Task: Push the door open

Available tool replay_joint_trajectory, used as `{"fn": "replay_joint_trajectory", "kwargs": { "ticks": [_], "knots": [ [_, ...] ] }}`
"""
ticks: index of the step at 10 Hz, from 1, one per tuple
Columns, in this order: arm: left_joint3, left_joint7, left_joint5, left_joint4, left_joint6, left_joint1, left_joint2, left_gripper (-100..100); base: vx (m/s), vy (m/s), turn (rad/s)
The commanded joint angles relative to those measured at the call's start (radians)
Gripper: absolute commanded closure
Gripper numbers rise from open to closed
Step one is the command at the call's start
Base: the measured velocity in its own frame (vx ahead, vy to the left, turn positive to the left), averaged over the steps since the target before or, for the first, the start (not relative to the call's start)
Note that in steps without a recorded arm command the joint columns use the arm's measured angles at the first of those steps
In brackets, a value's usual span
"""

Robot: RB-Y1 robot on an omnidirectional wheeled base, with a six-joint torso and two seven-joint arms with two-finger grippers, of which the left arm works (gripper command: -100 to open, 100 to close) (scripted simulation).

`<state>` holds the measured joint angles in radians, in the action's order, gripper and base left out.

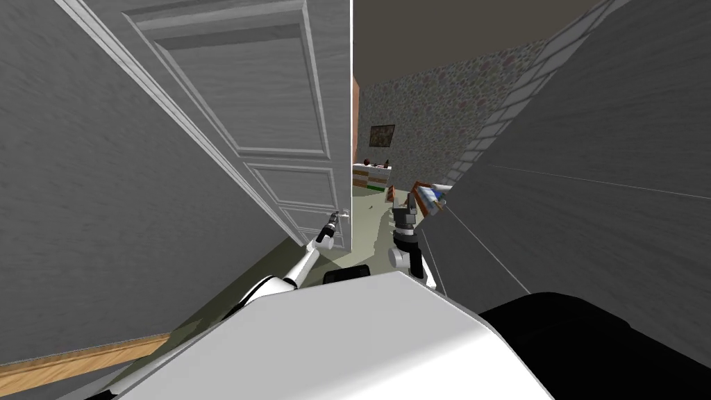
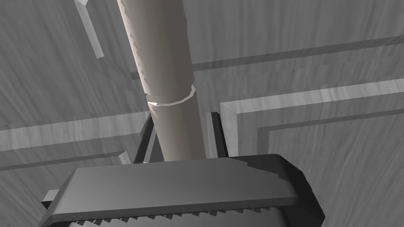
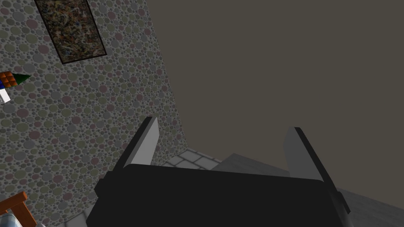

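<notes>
Left gripper (image 2: 181, 118) clamped on pale handle (image 2: 165, 59) of grey panelled door (image 2: 315, 165), close-up from wrist; right gripper (image 3: 221, 126) spread wide, empty.

The door (image 1: 278, 104) stands on the left, its free edge toward the middle, with a gap between that edge and the side wall (image 1: 590, 173) on the right. Low on the door, near the free edge, the left gripper (image 1: 336, 221) is at the door handle (image 2: 165, 79), which runs between its two fingers (image 2: 215, 134). The right gripper (image 1: 410, 203) is just right of the door's edge, in the gap, apart from the door. Far off through the gap, a cabinet (image 1: 371, 175) stands against the far wall (image 1: 430, 118), with a picture frame (image 1: 382, 135) hanging above it.
</notes>
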<state>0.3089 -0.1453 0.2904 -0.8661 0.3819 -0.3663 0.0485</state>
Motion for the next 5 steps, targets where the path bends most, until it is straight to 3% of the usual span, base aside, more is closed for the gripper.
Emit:
{"fn": "replay_joint_trajectory", "kwargs": {
  "ticks": [1, 3, 5],
  "knots": [
    [-0.029, -0.004, 0.004, 0.011, 0.009, -0.008, 0.015, 100, 0.095, -0.104, 0.045],
    [-0.047, -0.008, 0.005, 0.015, 0.01, -0.01, 0.015, 100, 0.061, -0.088, 0.042],
    [-0.073, -0.013, 0.007, 0.022, 0.011, -0.013, 0.013, 100, 0.09, -0.149, 0.086]
  ]
}}
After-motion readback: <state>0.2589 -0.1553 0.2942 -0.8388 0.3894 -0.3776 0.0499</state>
